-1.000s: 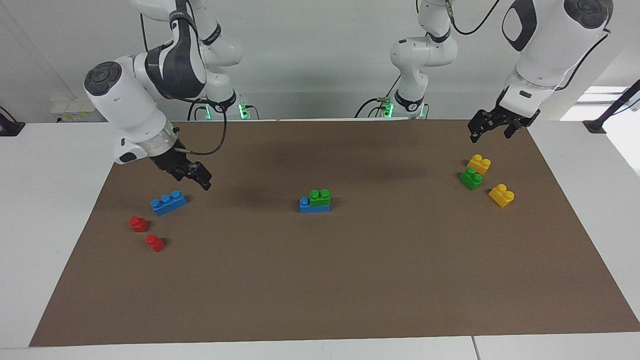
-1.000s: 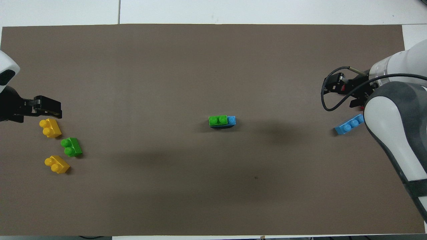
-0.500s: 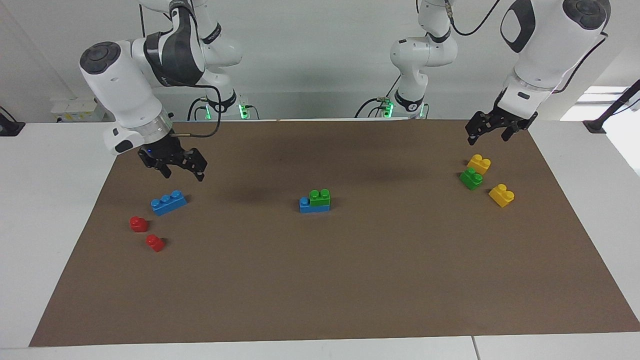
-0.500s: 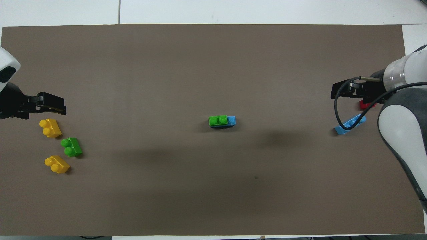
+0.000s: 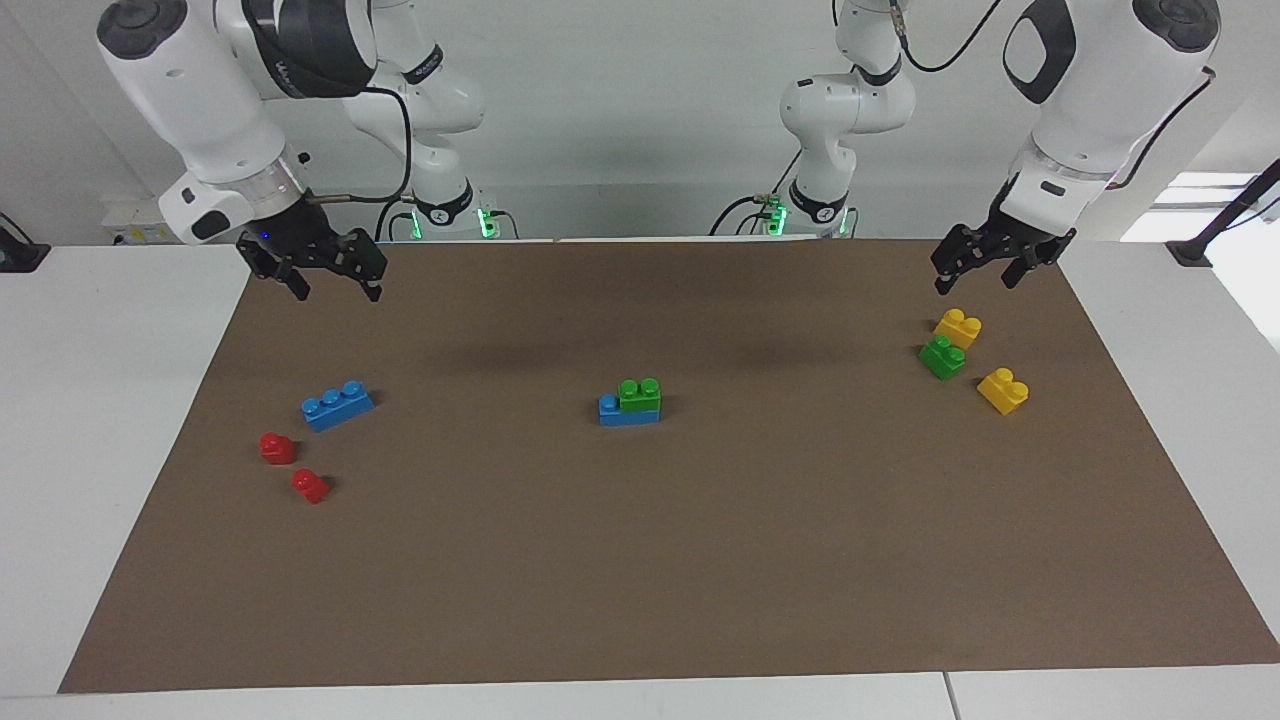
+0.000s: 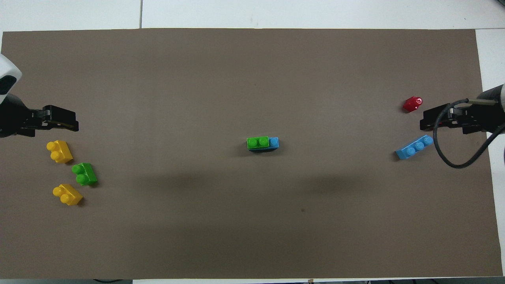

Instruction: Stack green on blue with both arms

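The right gripper [image 5: 327,279] hung raised with fingers spread; the left gripper [image 5: 985,268] hung likewise, both arms bent downward.

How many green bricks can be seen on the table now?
2. One green brick sits on a blue brick at mid-table. The other green brick lies between two yellow bricks at the left arm's end.

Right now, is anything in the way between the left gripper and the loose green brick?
Yes. A yellow brick lies on the mat between the raised left gripper and the loose green brick, close beside it. A descent from above looks clear.
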Controlling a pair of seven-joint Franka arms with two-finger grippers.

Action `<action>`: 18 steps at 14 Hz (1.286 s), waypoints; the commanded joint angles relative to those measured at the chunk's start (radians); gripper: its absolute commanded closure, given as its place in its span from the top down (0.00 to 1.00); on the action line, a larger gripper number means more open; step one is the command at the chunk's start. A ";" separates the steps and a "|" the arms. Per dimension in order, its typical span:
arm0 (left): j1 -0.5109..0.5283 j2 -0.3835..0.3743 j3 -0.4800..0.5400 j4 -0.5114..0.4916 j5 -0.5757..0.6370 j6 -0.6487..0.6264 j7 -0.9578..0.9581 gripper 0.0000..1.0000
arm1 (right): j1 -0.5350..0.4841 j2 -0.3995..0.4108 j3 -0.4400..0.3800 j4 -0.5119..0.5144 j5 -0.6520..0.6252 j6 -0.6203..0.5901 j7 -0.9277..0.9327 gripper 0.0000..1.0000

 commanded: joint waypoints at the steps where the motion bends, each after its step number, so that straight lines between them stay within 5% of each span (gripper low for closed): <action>1: -0.007 0.000 0.008 -0.003 -0.016 0.009 0.010 1.00 | -0.021 0.047 0.010 0.099 -0.042 -0.058 -0.028 1.00; 18: -0.009 0.000 0.008 -0.003 -0.016 0.014 0.012 1.00 | -0.024 0.077 0.010 0.162 -0.064 -0.073 -0.026 1.00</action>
